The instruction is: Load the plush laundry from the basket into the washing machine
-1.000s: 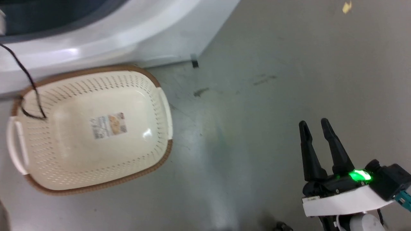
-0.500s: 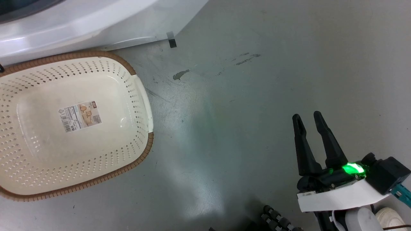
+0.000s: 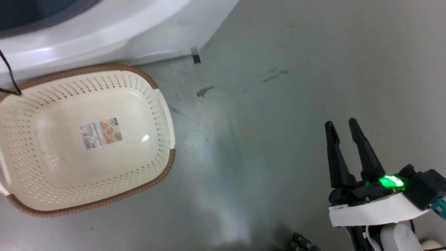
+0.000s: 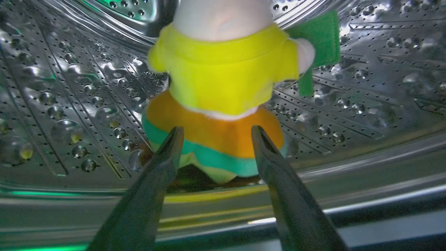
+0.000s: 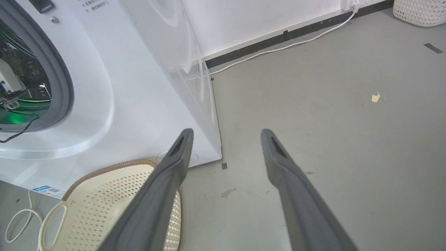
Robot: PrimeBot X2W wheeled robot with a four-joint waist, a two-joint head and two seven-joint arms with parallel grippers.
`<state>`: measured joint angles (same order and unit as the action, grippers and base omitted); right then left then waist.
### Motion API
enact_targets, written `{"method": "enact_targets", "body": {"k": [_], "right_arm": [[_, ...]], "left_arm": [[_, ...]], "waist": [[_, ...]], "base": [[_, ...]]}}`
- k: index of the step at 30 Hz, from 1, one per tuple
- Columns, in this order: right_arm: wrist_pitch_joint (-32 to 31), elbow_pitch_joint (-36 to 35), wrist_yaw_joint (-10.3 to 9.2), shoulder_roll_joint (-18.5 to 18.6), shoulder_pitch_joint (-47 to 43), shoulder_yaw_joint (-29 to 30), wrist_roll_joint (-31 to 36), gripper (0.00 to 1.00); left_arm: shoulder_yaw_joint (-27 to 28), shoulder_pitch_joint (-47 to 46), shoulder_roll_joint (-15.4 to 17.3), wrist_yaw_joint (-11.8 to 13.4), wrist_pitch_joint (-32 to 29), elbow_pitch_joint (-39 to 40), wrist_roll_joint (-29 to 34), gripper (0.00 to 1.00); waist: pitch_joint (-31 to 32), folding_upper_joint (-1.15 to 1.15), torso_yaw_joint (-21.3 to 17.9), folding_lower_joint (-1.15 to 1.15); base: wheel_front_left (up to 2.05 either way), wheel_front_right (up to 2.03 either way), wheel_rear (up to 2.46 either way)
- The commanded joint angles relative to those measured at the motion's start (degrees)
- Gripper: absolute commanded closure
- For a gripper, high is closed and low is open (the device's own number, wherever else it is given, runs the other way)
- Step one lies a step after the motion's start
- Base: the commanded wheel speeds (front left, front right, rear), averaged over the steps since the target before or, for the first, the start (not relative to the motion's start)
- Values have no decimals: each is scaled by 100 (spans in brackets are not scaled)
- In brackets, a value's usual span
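Observation:
The plush laundry (image 4: 223,73), with its yellow body and orange base edged in green, lies inside the washing machine's steel drum (image 4: 69,104). My left gripper (image 4: 216,130) is open just in front of the toy's base, one finger on each side, gripping nothing. The cream basket (image 3: 52,167) sits on the floor against the white washing machine (image 3: 104,31), holding just its paper label (image 3: 101,133). My right gripper (image 3: 341,124) hovers open over bare floor far to the right of the basket. In the right wrist view the right gripper (image 5: 226,132) points at the machine's corner (image 5: 139,87) and the basket (image 5: 115,198).
A thin black cable (image 3: 8,75) hangs over the basket's far left rim. A black tape mark (image 3: 196,59) is on the grey floor by the machine's corner. A white cable (image 5: 278,47) runs along the wall, near a white woven bin (image 5: 418,12) and a yellow scrap (image 5: 375,97).
The head camera has swayed, so the basket and machine shift in the picture. The right gripper stays open in the same pose, and the basket holds just its label throughout.

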<state>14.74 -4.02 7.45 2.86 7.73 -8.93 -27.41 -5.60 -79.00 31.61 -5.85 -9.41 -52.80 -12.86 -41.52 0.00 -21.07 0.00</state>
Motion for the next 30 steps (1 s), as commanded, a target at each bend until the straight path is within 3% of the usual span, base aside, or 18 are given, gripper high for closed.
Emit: {"method": "enact_targets", "body": {"k": [1,9,15,20,24,25,26,30], "right_arm": [[26,20,3,1,105,72,80,0],[26,145,3,1,-105,349,450,0],[26,236,3,1,-388,520,725,0],[26,276,3,1,-540,543,1083,0],[26,287,3,1,-710,585,1404,0],[26,287,3,1,-710,585,1404,0],[26,261,3,1,-775,618,1524,0],[26,218,3,1,-890,628,1668,0]], "left_arm": [[-24,209,-54,-29,194,-130,-52,0],[-65,1007,-675,-139,1348,-330,-525,0],[-412,1979,-1085,-161,2132,-62,-864,0],[-641,2725,-1221,-162,2350,591,-1219,0],[-582,3854,-1284,-141,2428,1800,-1418,0],[-582,3854,-1284,-141,2428,1800,-1418,0],[-551,4404,-1305,-39,2434,2316,-1391,0],[-502,5235,-1344,208,2438,3098,-1271,0]], "waist": [[280,0,140,0],[1337,0,592,0],[2256,0,978,0],[2778,0,1214,0],[3315,0,1494,0],[3315,0,1494,0],[3489,0,1591,0],[3731,0,1725,0]], "base": [[0,0,0],[0,0,0],[0,0,0],[0,0,0],[0,0,0],[0,0,0],[0,0,0],[0,0,0]]}}
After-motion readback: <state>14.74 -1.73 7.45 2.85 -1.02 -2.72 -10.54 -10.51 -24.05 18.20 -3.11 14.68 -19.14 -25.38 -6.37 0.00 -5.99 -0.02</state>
